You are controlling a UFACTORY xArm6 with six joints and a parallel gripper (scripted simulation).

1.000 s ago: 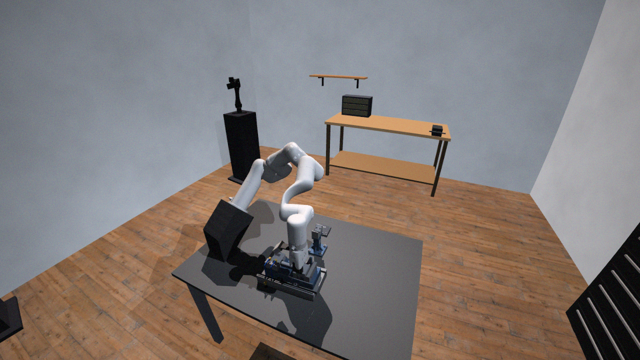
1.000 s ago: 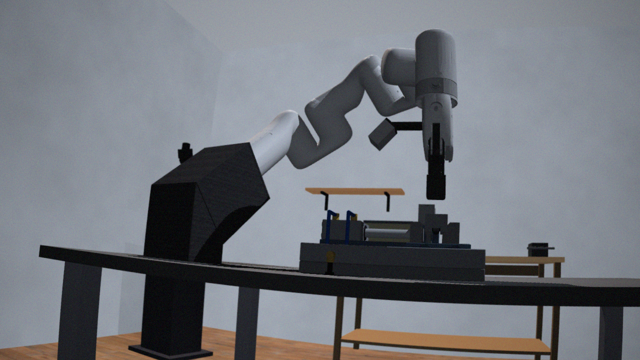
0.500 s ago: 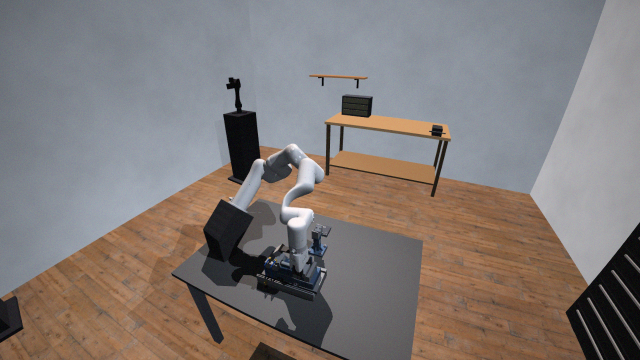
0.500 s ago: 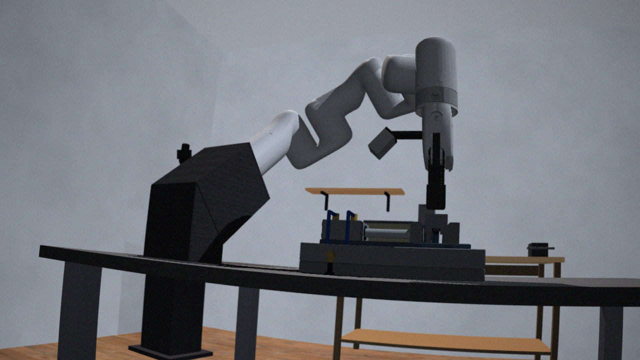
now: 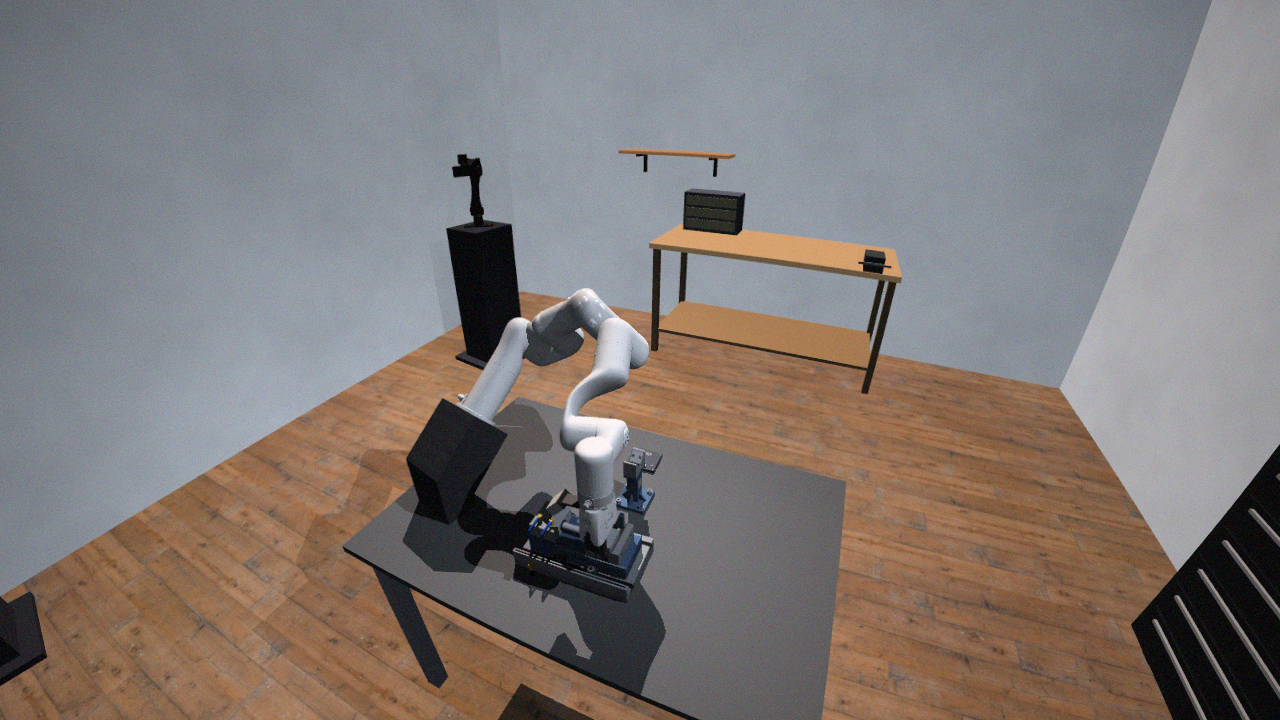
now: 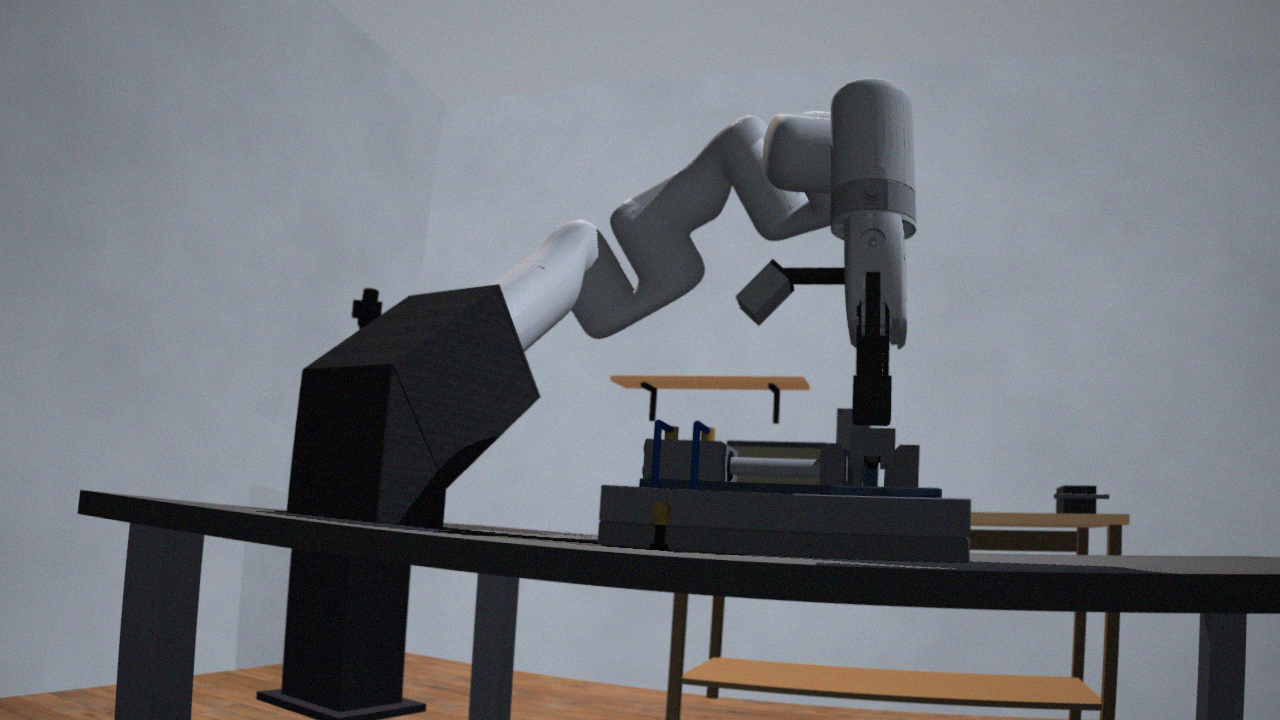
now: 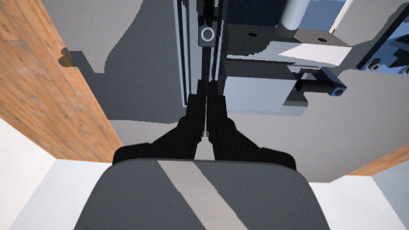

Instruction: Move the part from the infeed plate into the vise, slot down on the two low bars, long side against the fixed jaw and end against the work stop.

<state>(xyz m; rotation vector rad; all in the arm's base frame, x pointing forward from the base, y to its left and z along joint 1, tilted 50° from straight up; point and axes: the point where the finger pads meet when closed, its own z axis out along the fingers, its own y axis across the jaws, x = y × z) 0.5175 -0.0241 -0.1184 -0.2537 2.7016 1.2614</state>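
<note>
Lying in the vise [image 6: 778, 519], the part [image 7: 259, 94] is being shown in the wrist view as a pale block between the jaws, with a plain flat face turned up. Its slot is not being shown in any view. One end of it is being met, or nearly met, by the tip of the work stop [image 7: 314, 85], a dark rod in a blue bracket; whether they are touching cannot be told. Across a dark gap from its long side, the jaw on the cylinder rod [image 7: 292, 13] is being seen partly in shadow.

Just beside the part's other end, the gripper [image 7: 206, 84] is being held upright with its black fingers pressed together and nothing between them. In the exterior view the gripper [image 6: 870, 416] is being seen pointing straight down, its tips level with the top of the tallest grey piece of the fixture; contact cannot be told.

Behind the vise, the V-block [image 5: 637, 488] is being carried on a blue foot, and the infeed plate [image 5: 651, 461] is lying just past it. All of it is being borne by a dark table [image 5: 760, 582], over which the white arm [image 5: 595, 465] is being bent from its black pedestal [image 5: 452, 461].
</note>
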